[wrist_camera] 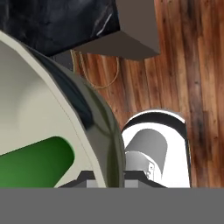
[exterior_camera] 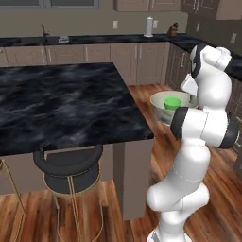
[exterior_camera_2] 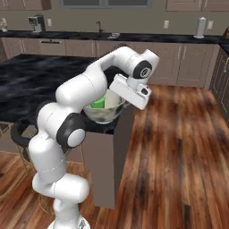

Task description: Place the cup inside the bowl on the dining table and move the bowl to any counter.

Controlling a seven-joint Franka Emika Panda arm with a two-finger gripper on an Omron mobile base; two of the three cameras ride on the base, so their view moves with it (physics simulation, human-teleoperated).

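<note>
- While the round off-white bowl with deep curved sides (exterior_camera: 166,105) is carried clear of the dining table's glossy black marble worktop (exterior_camera: 61,104), just beyond its corner and over the wooden floor (exterior_camera_2: 179,147), the small bright green plastic cup (exterior_camera: 172,102) is seen lying inside it.
- The jaws (wrist_camera: 109,177) are clamped on the bowl's rim, one tip at each side of the wall, judged from the hand view.
- The wall counter (exterior_camera: 94,40) with beige cabinets lies well apart, ahead of the table; another run stands at the right.
- Open floor is left between; the table corner is the nearest edge to be cleared.
- A tilt could spill the cup.
</note>
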